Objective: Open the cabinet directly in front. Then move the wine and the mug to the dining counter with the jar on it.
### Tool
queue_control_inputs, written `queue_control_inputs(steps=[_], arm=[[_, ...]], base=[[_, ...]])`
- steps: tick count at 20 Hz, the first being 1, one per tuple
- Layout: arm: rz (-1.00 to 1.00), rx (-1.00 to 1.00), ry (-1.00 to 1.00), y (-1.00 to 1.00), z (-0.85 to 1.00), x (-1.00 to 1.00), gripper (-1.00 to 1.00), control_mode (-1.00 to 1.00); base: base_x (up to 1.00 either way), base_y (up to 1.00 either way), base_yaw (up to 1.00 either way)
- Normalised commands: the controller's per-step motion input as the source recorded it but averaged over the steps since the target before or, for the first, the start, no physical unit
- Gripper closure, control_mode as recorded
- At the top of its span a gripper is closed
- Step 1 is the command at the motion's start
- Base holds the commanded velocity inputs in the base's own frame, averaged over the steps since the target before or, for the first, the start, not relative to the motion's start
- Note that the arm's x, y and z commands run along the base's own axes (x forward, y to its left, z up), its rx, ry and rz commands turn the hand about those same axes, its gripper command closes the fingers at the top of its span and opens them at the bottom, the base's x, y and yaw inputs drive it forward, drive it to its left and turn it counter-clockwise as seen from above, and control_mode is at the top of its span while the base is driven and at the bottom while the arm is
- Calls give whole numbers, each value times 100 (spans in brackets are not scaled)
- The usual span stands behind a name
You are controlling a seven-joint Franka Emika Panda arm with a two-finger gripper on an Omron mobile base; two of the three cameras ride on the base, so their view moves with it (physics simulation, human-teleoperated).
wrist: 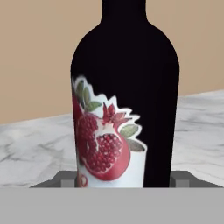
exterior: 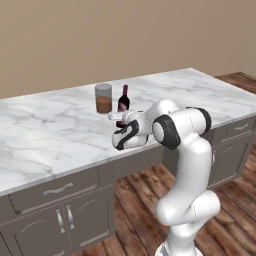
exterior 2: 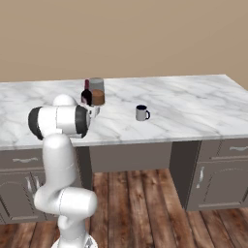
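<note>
The wine [wrist: 124, 87] stands upright on the dining counter [exterior: 45, 145], right by the jar [exterior: 103, 98], and fills the hand view with its pomegranate label. The gripper [wrist: 124, 179] has a fingertip on each side of the bottle's base; whether the tips press the glass or stand just clear of it I cannot tell. The mug [exterior 2: 142, 113] already sits on the same marble top, apart from the bottle and jar. Judging by this, both things have reached the counter; what seems left is releasing the wine and backing the arm away
</note>
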Motion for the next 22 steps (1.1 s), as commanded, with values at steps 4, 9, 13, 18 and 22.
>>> queue_control_inputs(steps=[4, 9, 13, 18, 22], arm=[[0, 0, -15, 0, -24, 0, 100, -100], [0, 0, -9, 0, -18, 0, 100, -100], [0, -4, -8, 5, -37, 0, 100, -100], [0, -5, -6, 3, -31, 0, 100, -100], [0, 0, 0, 0, 0, 0, 100, -100]], base=[[0, 0, 0], [0, 0, 0], [0, 0, 0], [0, 0, 0], [0, 0, 0]])
